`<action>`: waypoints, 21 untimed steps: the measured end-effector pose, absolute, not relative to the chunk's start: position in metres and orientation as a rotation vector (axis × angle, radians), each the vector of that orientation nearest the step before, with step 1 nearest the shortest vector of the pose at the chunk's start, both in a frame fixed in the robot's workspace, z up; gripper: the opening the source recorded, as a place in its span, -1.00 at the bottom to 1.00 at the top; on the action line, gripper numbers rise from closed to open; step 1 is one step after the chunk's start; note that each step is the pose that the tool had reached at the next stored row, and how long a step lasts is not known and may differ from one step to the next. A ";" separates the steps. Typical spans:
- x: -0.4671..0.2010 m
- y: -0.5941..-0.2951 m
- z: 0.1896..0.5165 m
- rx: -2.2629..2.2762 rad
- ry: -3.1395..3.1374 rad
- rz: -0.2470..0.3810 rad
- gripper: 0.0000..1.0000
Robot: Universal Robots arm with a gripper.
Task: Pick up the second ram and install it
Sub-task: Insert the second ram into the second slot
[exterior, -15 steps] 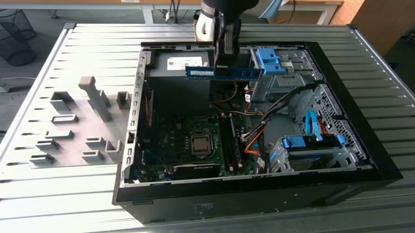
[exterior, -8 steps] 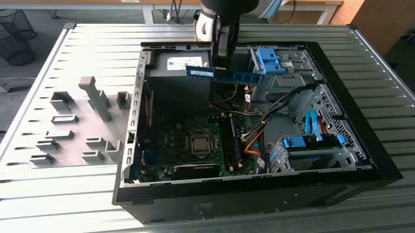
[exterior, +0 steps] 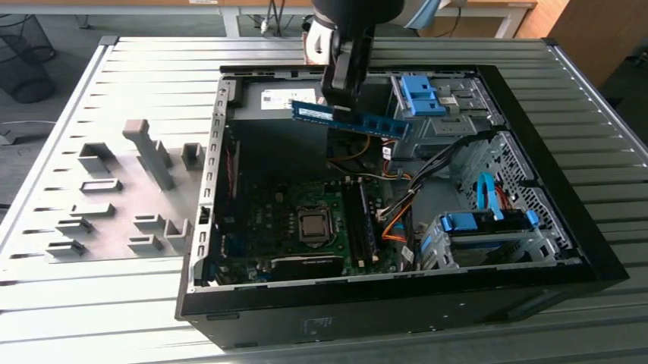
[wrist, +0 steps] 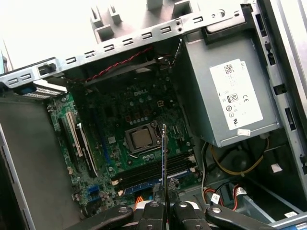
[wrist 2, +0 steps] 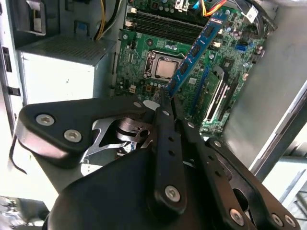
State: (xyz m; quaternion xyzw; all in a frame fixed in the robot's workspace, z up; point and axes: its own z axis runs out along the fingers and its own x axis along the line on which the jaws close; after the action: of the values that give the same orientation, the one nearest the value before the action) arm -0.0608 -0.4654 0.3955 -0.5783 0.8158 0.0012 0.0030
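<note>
Black finger links of the gripper (wrist 2: 168,98) crowd the second wrist view, clamped shut on the flat faces of the second ram (wrist 2: 196,50) near the middle.

In the exterior view the second ram (exterior: 350,117) hangs in the air over the open computer case (exterior: 597,265). It is at about twelve o'clock from the processor socket (exterior: 315,225), well above the motherboard (exterior: 268,220), with its right end slanting toward four o'clock.

I judge it light and stiff but fragile (thin board, exposed chips). The safe hold is on the faces or short ends, away from the contact edge.

The arm points downward into the case. The first wrist view shows the second ram (wrist: 163,158) edge-on above the black memory slots (wrist: 139,175).
</note>
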 end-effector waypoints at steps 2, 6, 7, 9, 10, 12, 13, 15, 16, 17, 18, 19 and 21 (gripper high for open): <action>-0.061 -0.465 0.395 -1.793 2.572 0.004 -0.72; -0.061 -0.465 0.395 -1.792 2.573 0.004 -0.72; -0.061 -0.465 0.395 -1.792 2.573 0.004 -0.72; -0.061 -0.465 0.395 -1.792 2.573 0.004 -0.72; -0.061 -0.465 0.395 -1.791 2.573 0.004 -0.72; -0.061 -0.465 0.395 -1.791 2.574 0.004 -0.72; -0.061 -0.465 0.395 -1.791 2.574 0.004 -0.72; -0.061 -0.465 0.395 -1.791 2.574 0.004 -0.72; -0.061 -0.465 0.395 -1.791 2.574 0.004 -0.72; -0.061 -0.465 0.395 -1.789 2.575 0.004 -0.72; -0.061 -0.465 0.395 -1.784 2.579 0.004 -0.72; -0.061 -0.465 0.395 -1.774 2.585 0.003 -0.72; -0.061 -0.465 0.395 -1.740 2.610 0.002 -0.72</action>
State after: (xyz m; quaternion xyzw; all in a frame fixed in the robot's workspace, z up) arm -0.0608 -0.4654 0.3949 -0.5547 0.8321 0.0007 0.0027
